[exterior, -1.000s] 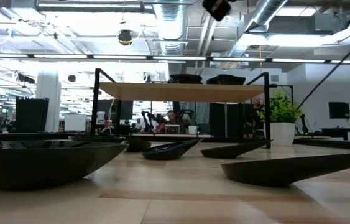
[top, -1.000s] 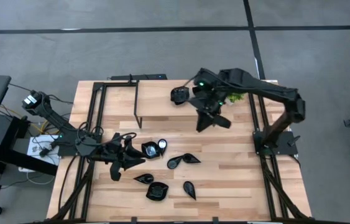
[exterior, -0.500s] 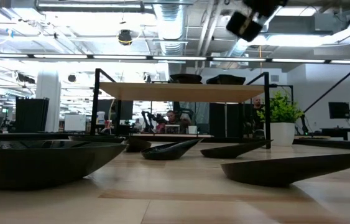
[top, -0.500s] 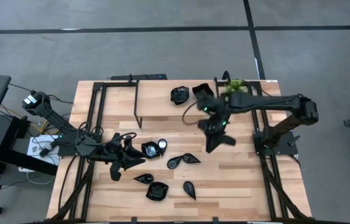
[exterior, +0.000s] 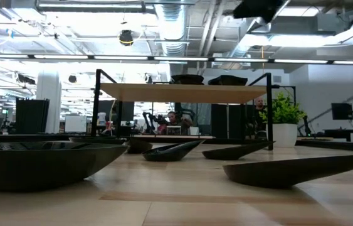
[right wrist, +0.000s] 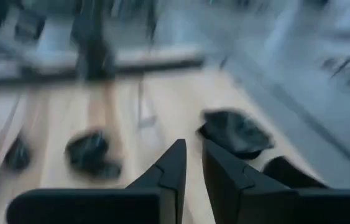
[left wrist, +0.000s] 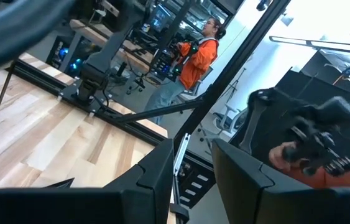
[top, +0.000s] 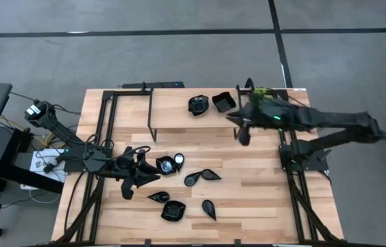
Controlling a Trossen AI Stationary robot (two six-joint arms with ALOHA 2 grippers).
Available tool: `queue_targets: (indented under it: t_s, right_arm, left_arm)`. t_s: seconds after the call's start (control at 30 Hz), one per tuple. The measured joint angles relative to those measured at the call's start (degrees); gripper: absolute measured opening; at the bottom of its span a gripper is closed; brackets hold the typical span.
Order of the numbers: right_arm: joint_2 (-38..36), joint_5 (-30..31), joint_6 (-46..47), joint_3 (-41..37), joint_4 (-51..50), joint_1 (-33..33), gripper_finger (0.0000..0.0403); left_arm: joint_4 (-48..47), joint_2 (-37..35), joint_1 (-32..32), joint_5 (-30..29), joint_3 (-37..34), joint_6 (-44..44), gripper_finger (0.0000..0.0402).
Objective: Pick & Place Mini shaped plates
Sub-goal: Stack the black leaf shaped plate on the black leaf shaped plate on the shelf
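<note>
Several glossy black mini shaped plates lie on the wooden table, among them a round one (top: 166,165), a leaf shape (top: 211,174) and a bowl-like one (top: 173,210). Two more rest on top of the wooden shelf (top: 179,113): a scalloped round plate (top: 198,105) and a square plate (top: 223,102). My left gripper (top: 150,169) (left wrist: 193,180) stands open beside the round plate, with nothing between its fingers. My right gripper (top: 235,120) (right wrist: 193,165) hovers by the shelf's right end, near the square plate. It is open by a narrow gap and holds nothing.
A small green potted plant (top: 260,96) (exterior: 283,119) stands at the far right, close to my right arm. Black frame rails (top: 107,130) run along both sides of the table. In the low view, plates (exterior: 289,169) fill the foreground. A person in orange (left wrist: 196,56) stands beyond the table.
My right gripper has swung from pointing down over the table in front of the shelf up to nearly level, and its arm now stretches out toward the table's right edge. The square plate on the shelf, hidden under the arm before, now shows.
</note>
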Motion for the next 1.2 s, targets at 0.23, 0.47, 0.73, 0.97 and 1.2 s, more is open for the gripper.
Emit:
queue_targets:
  t_s: [0.23,0.47,0.73,0.97,1.2]
  right_arm:
    - [-11.09,1.53,-4.55,-15.14,23.11,1.09,0.0048]
    - [-6.48,1.54,-16.84,-13.70,27.09,1.04,0.0048]
    - [5.27,1.42,-29.16,-8.73,27.60,-0.31,0.0048]
    - [16.33,-2.60,-28.35,-4.61,25.94,-4.02,0.0048]
    - [25.05,-11.79,-26.94,-0.64,25.66,-7.74,0.0048]
  left_arm:
    - [0.19,0.00,0.42,-0.18,0.00,3.51,0.0113]
    - [0.22,0.00,0.42,-0.20,0.00,3.40,0.0113]
    - [0.22,0.00,0.42,-0.20,0.00,3.38,0.0113]
    - [0.22,0.00,0.42,-0.20,0.00,3.36,0.0113]
    - [0.23,0.00,0.42,-0.20,0.00,3.36,0.0113]
